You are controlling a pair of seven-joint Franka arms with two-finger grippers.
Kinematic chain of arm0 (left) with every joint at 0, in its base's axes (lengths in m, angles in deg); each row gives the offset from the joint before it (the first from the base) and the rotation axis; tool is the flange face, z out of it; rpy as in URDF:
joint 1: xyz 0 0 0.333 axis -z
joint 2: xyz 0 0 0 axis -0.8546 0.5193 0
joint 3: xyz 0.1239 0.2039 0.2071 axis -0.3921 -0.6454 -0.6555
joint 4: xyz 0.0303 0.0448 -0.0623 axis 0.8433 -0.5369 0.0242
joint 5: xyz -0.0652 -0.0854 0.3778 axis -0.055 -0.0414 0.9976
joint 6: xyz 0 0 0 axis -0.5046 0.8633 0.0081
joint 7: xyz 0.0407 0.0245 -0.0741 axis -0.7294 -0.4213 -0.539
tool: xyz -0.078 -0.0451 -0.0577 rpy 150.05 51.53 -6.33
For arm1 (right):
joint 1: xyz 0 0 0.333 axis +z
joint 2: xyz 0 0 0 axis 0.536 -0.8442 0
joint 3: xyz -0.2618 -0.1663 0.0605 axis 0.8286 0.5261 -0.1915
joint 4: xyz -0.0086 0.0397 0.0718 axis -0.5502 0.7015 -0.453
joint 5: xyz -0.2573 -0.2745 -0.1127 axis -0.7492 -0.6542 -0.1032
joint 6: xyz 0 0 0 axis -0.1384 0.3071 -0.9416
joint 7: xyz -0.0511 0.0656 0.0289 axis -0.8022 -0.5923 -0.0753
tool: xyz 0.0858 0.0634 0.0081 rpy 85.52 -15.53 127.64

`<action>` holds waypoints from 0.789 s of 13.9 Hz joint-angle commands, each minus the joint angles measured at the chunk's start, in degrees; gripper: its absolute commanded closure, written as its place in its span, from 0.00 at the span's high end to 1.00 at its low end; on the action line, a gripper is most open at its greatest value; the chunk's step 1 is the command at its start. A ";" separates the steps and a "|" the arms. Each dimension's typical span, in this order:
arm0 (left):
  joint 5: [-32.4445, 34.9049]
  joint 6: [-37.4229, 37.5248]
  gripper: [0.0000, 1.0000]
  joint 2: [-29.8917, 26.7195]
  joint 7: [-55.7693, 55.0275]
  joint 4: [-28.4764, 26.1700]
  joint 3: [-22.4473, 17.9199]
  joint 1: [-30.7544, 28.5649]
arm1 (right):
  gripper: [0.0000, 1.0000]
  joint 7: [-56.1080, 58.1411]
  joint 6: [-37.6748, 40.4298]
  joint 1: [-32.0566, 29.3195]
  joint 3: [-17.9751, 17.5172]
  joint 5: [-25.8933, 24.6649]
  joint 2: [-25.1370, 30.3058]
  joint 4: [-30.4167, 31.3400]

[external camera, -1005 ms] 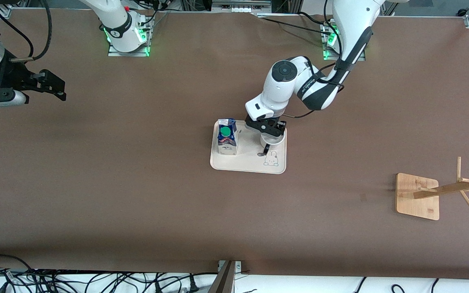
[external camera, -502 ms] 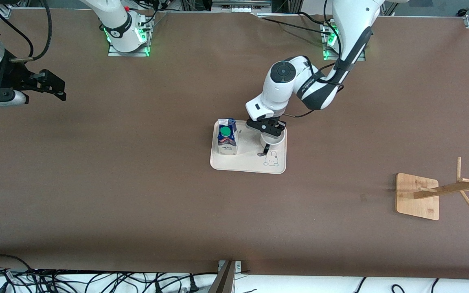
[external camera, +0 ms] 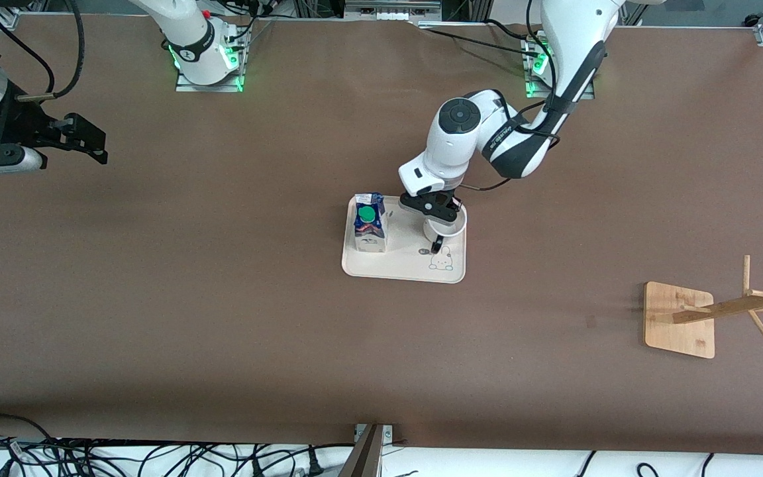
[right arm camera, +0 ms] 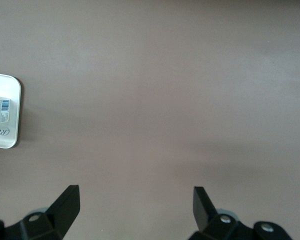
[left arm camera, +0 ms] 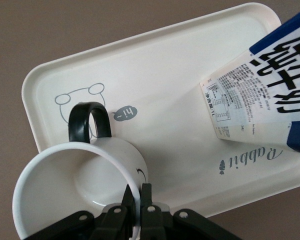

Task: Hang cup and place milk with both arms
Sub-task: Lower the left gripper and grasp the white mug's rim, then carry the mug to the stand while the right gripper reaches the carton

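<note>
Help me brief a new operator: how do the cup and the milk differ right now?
The cup is round, white and open-topped; the milk is a boxy carton with a blue top and green cap. The left gripper is shut on the cup's rim; nothing touches the milk. Both stand on the tray.

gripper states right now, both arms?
Left gripper: shut on the cup, fingers pinching its rim, on the tray.
Right gripper: open, holding nothing, over bare table toward the right arm's end.
</note>
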 commanded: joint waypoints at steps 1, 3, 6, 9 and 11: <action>1.62 1.61 0.00 -2.05 -0.44 1.99 -0.07 -0.02 | 1.00 0.55 0.11 0.00 -0.07 -0.82 0.04 -0.38; 1.53 8.52 0.00 -4.33 -0.08 5.84 0.10 -0.55 | 1.00 0.20 -0.15 0.09 -0.25 -0.91 -0.04 -0.47; 0.92 27.75 0.00 -5.13 -0.43 19.18 -0.16 -0.55 | 1.00 0.55 -0.85 -0.35 -0.16 -0.21 -0.40 -0.47; 0.65 36.66 0.00 -5.39 0.00 28.26 -0.43 -5.45 | 1.00 0.82 -3.23 -0.44 -0.07 0.85 -2.42 -0.47; 0.57 44.03 0.00 -5.48 0.61 34.23 -0.33 -9.06 | 1.00 0.82 -2.79 0.08 -0.42 0.50 -2.33 -0.47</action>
